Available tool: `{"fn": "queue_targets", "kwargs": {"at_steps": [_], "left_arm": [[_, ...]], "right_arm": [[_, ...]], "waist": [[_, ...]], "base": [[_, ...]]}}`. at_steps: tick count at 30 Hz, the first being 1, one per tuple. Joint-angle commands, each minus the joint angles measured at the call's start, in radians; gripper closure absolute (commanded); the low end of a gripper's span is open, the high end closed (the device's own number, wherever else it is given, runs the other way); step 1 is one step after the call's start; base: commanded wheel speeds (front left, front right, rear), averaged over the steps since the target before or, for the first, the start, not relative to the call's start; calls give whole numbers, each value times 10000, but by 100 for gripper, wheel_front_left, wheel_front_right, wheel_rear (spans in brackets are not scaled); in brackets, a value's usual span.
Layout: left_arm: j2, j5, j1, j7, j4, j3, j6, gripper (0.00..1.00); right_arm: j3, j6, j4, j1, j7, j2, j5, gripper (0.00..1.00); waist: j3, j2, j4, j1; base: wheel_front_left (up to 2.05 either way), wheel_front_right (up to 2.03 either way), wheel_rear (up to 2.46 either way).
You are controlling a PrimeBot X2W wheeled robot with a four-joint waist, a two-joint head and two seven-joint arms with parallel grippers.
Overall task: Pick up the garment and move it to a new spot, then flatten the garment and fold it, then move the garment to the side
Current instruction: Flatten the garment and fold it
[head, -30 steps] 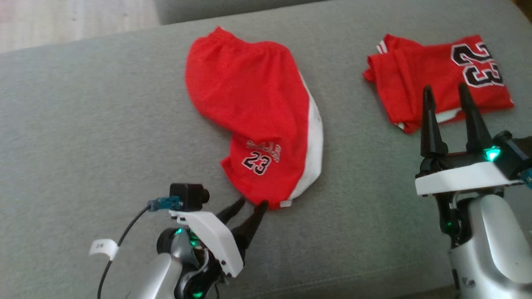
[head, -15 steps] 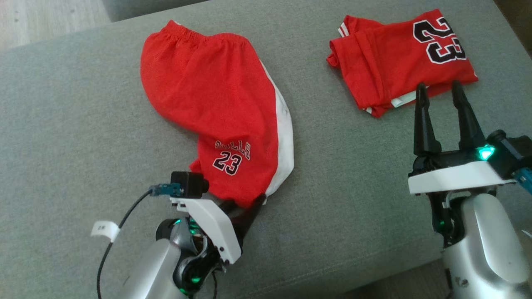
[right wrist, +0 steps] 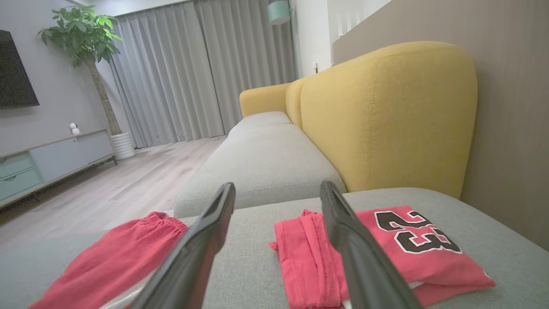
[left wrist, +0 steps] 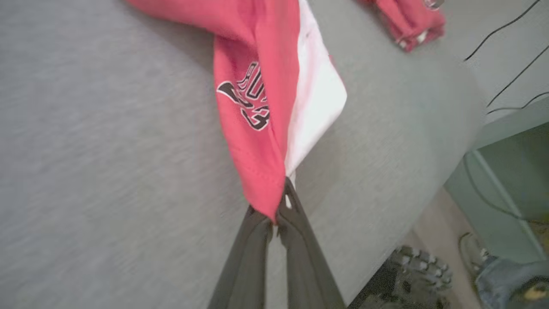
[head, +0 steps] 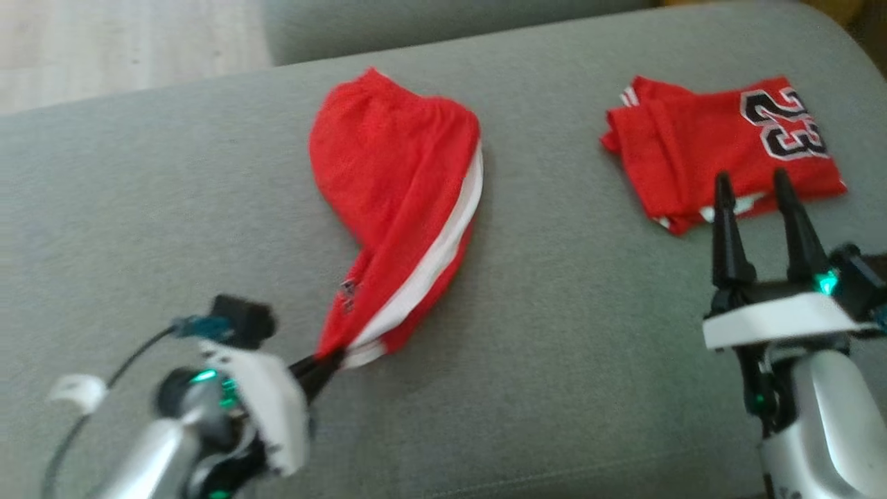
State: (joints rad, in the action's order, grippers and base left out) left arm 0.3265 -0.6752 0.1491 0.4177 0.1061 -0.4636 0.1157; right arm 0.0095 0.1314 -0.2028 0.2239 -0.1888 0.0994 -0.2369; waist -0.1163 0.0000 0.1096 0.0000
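The garment (head: 395, 208) is a pair of red shorts with a white side stripe, lying on the grey sofa seat (head: 173, 208). My left gripper (head: 326, 362) is shut on its near hem corner, and the cloth is drawn into a narrow, bunched strip toward it. In the left wrist view the garment (left wrist: 266, 98) hangs from the closed fingers (left wrist: 296, 231), its black number print crumpled. My right gripper (head: 759, 190) stands open at the right, holding nothing. The right wrist view has the garment (right wrist: 111, 262) low at the left.
A folded red jersey (head: 721, 152) with a black 23 lies at the back right, just beyond my right gripper's fingertips (right wrist: 330, 193). A yellow backrest (right wrist: 386, 116) rises behind it. The seat's front edge runs near my arms; wood floor (head: 125, 48) lies beyond the far edge.
My left gripper has shut on the shorts' hem corner and pulled it down and left, gathering the flat cloth into a strip. The head camera has shifted. The right gripper stays open.
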Motion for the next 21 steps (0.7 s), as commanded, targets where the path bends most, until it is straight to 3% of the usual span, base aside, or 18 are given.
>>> {"fn": "queue_targets", "kwargs": {"at_steps": [1, 5, 10, 11, 12, 13, 19, 21], "left_arm": [[544, 54, 131, 196, -549, 610, -91, 100], [1653, 180, -479, 582, -1207, 1189, -503, 100], [2268, 418, -1010, 112, -1469, 2176, -1352, 100], [2290, 426, -1102, 6, -1402, 2270, -1429, 86], [2239, 397, -1176, -133, -1313, 2336, -1479, 26], [2126, 337, -1227, -307, -1203, 2385, -1505, 0], [1537, 282, -1551, -1768, -678, 2572, -1463, 0], [1536, 487, -1707, -2451, -908, 2836, -1641, 0]], "right_arm": [[106, -7, 416, 67, 39, 91, -23, 0], [79, -7, 603, -27, 164, 66, -26, 0], [-15, -7, 795, -164, 314, 68, 24, 0], [-11, -7, 805, -184, 351, 59, 33, 0], [11, -7, 796, -197, 392, 50, 27, 0], [39, -7, 781, -208, 422, 43, 24, 0], [233, -7, 646, -367, 504, 22, -32, 0], [228, -7, 659, -462, 514, 17, -40, 0]], "waist": [[206, 0, -314, 0], [201, 0, -483, 0], [130, 0, -646, 0], [109, 0, -665, 0], [99, 0, -687, 0], [102, 0, -712, 0], [370, 0, -856, 0], [435, 0, -929, 0]], "base": [[0, 0, 0], [0, 0, 0], [0, 0, 0], [0, 0, 0], [0, 0, 0], [0, 0, 0], [0, 0, 0], [0, 0, 0]]}}
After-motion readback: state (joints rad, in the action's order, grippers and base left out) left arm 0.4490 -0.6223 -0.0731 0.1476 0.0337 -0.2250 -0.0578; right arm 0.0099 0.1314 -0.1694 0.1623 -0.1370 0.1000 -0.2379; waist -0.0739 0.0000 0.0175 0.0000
